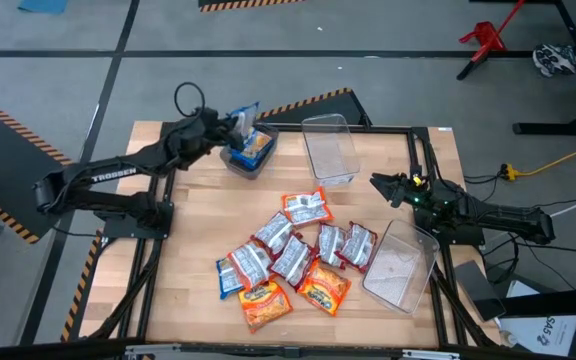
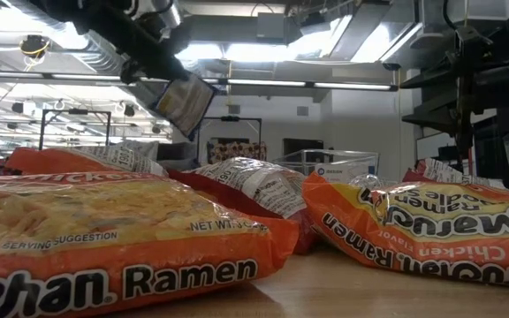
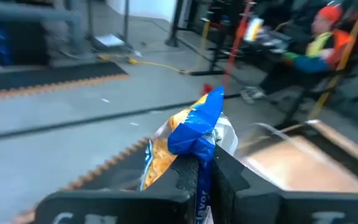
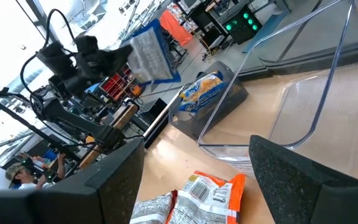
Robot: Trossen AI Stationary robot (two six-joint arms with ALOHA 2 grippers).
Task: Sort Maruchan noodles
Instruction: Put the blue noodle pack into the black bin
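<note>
Several Maruchan packets lie flat in a heap mid-table (image 1: 293, 250): orange ones (image 1: 323, 285), red-and-silver ones (image 1: 306, 207) and a blue-edged one (image 1: 230, 275). My left gripper (image 1: 230, 124) is at the far left, shut on a blue-and-yellow packet (image 1: 245, 118), above a small bin (image 1: 236, 160). That bin holds another blue-and-yellow packet (image 4: 199, 90). My right gripper (image 1: 380, 184) hovers open at the table's right side, between two clear bins, touching nothing. My left gripper pinches the blue-and-yellow packet between its two fingers by a crumpled edge (image 3: 199, 134). The fingers (image 3: 188, 177) reach it from the table's left side. The packet (image 2: 184, 102) is lifted clear and hangs tilted in the air over the small bin.
An upright clear bin (image 1: 328, 148) stands at the far middle. Another clear bin (image 1: 400, 265) lies on the near right beside the heap. Bare wood shows on the near left (image 1: 188, 280). A person in an orange cap (image 3: 328, 31) is in the room beyond the table.
</note>
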